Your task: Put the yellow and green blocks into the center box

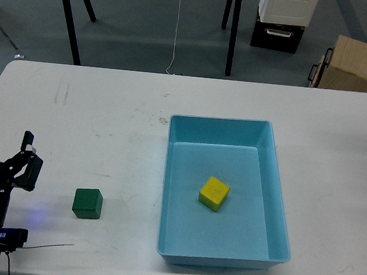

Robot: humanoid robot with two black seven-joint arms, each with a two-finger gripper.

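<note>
Your left end effector [27,155], released, is too high above the bench to push the green block [87,203].

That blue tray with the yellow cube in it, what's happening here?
A robot is sorting blocks into the light-blue tray on a white table. The yellow block already lies inside it. The green block sits on the table left of the tray, untouched. The robot's left gripper is beside it, open and empty. The right arm is out of view.
</note>
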